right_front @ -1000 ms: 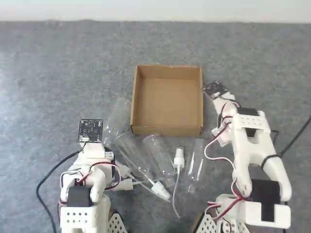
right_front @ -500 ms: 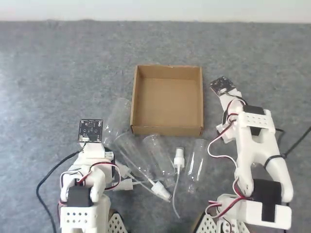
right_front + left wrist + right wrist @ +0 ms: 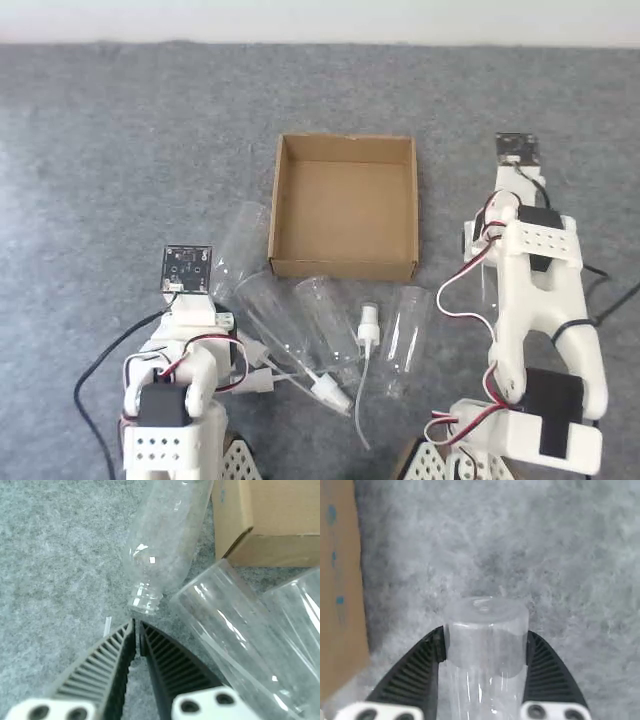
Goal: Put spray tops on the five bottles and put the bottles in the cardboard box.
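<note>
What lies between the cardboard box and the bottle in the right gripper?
Bare grey carpet, as the right wrist view shows: nothing lies between the cardboard box and the bottle in the right gripper.

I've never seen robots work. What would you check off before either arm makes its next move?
1. Right gripper holds a bottle: ok, fingers on both sides of it.
2. That bottle capped: cannot tell, its neck is hidden.
3. Box open with room inside: ok, nothing in it.
4. Left gripper free: ok, shut and empty.
5. Lying bottle just ahead of the left gripper capped: not ok, its neck is open.
6. A loose spray top to pick up: ok, it lies among the bottles in front of the box.
</note>
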